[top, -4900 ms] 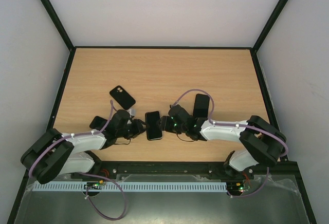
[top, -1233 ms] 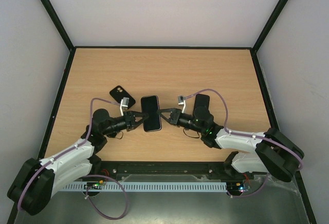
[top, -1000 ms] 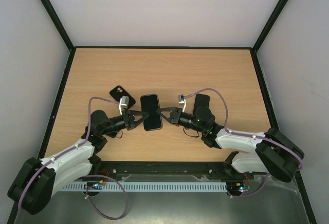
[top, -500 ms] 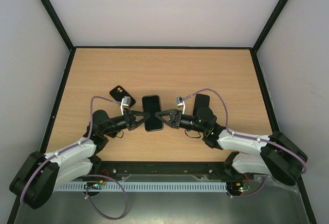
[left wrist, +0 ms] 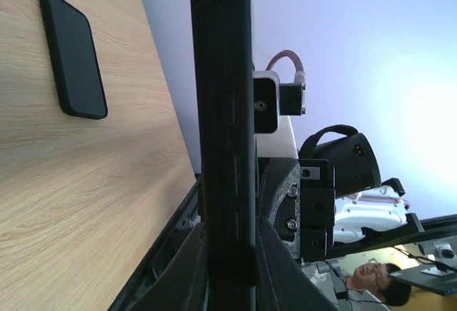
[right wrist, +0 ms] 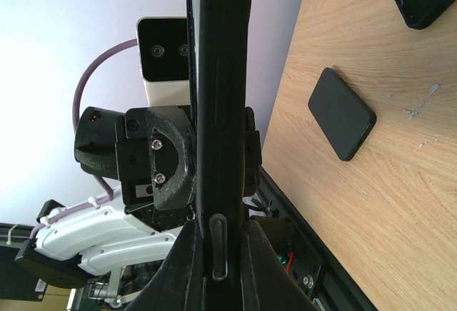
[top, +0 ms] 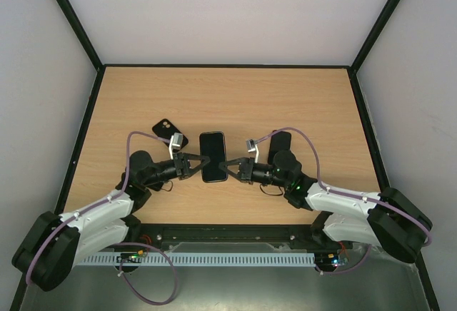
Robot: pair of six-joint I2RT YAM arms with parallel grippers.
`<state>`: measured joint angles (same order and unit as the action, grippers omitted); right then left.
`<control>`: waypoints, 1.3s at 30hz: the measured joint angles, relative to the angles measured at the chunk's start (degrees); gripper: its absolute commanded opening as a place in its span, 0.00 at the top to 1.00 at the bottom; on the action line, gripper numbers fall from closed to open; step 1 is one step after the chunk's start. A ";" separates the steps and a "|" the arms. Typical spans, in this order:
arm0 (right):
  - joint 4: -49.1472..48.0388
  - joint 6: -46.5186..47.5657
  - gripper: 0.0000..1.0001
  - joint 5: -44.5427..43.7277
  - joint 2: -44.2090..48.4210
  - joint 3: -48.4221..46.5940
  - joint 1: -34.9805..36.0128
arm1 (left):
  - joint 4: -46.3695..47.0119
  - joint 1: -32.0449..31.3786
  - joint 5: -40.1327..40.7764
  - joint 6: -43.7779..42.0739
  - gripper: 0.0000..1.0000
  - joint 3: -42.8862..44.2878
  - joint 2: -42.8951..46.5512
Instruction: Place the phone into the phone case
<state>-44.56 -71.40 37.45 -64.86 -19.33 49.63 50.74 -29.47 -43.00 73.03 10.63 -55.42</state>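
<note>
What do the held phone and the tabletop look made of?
The phone is a smooth black slab, likely glass-faced; its buttoned edge looks matte, plastic or metal unclear. The tabletop shows light wood grain with low sheen, probably laminate.

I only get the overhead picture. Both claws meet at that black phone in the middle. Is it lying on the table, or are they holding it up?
Observer: Held up. In the left wrist view the phone sits edge-on in the left gripper, clear of the table.
Operator: And the other claw?
Observer: The right gripper clamps the opposite edge; its view shows a long side button there.
Operator: Anything hidden from me?
Observer: A flat black slab lies on the table beyond the phone; overhead, the left arm seems to cover it.
</note>
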 measured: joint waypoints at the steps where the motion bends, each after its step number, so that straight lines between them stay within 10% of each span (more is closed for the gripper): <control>1: -0.24 -0.13 0.97 -0.02 0.00 0.11 0.00 | -0.70 -0.07 0.02 -0.31 0.97 0.11 0.37; 12: 7.41 3.61 0.45 -5.60 6.32 -1.09 0.11 | -6.78 0.28 -1.86 -4.26 0.97 1.64 2.80; 20: 14.14 7.43 0.29 -10.88 8.39 -5.66 0.11 | -8.98 0.11 -8.07 -4.63 0.97 1.95 5.92; 26: 15.72 8.07 0.39 -11.96 7.43 -6.91 0.11 | -9.64 -0.70 -11.02 -5.07 0.97 3.41 6.05; 39: 15.39 9.57 0.97 -14.23 7.50 -7.58 0.11 | -18.71 -1.11 -12.15 -11.80 0.97 6.47 6.01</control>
<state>-29.17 -61.82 23.22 -57.36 -26.92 49.74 32.03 -30.59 -55.16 61.23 17.10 -49.41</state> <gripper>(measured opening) 0.128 0.095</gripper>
